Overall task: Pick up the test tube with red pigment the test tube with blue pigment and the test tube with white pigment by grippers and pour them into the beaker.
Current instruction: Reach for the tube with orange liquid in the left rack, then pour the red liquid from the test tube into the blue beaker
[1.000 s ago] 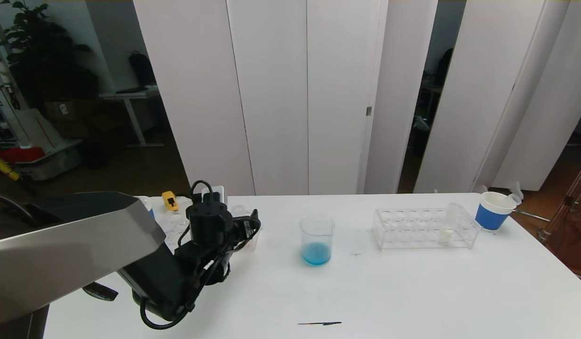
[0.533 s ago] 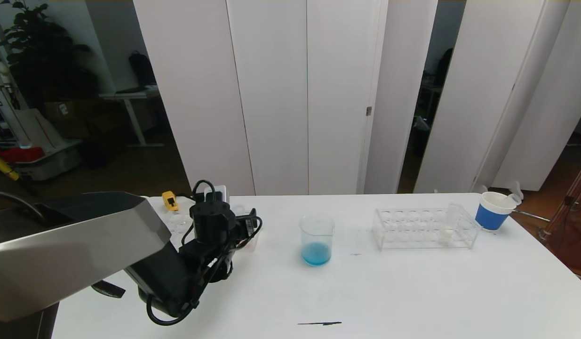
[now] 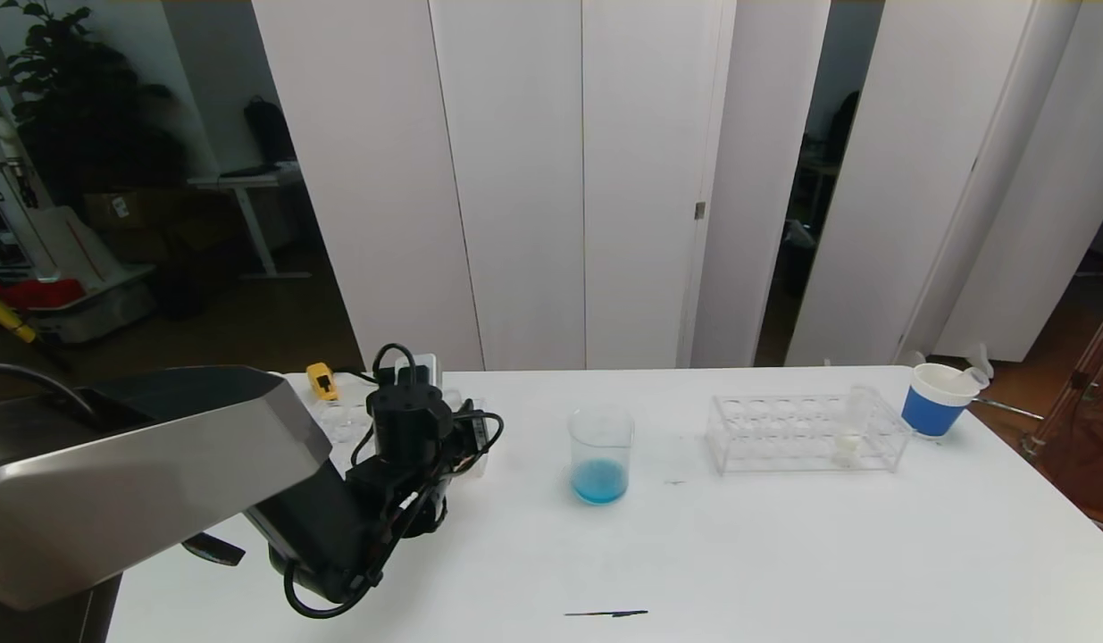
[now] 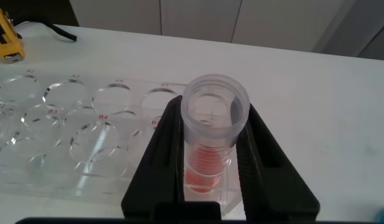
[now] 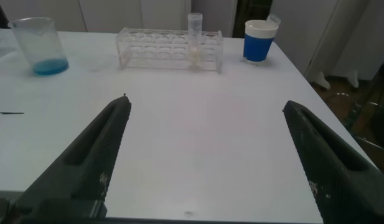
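the left gripper (image 4: 211,155) pinches the red tube (image 4: 214,134), seated in its rack (image 4: 61,130) near the table's (image 3: 783,554) far left edge. lifted off-vertical, the tube could snag and drag the rack or slip. the beaker (image 3: 601,455), blue inside, stands mid-table. the right gripper (image 5: 207,155) hangs spread wide, empty.

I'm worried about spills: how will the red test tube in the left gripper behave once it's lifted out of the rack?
The left gripper is shut on the red test tube, which is smooth, clear and round, so it may slip or twist between the flat fingers. It has no cap, so tilting would probably spill. With little liquid inside, it is likely light.
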Motion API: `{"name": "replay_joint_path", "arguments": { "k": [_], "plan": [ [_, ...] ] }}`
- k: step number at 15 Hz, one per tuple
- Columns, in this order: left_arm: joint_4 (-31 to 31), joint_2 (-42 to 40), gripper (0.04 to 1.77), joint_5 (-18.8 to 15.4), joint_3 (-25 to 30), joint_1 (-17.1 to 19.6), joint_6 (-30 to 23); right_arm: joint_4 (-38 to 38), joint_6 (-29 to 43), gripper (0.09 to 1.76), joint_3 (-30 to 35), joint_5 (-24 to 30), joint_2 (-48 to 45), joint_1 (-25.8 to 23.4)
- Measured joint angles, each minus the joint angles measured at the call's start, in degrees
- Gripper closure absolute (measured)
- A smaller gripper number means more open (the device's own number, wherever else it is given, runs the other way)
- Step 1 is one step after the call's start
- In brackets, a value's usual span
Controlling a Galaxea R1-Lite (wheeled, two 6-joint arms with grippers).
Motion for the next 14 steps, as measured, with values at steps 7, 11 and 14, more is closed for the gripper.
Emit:
{"name": "replay_joint_path", "arguments": {
  "k": [7,11,14],
  "plan": [
    [0.0,-0.2,1.24,0.0,0.1,0.0,0.0,0.0,0.0,0.10,0.0,0.0,0.0,0.0],
    [0.0,-0.7,1.24,0.0,0.3,-0.3,0.1,0.0,0.0,0.10,0.0,0.0,0.0,0.0],
    [-0.4,-1.8,1.24,0.2,0.4,-0.8,0.6,0.0,0.0,0.10,0.0,0.0,0.0,0.0]
  ]
}}
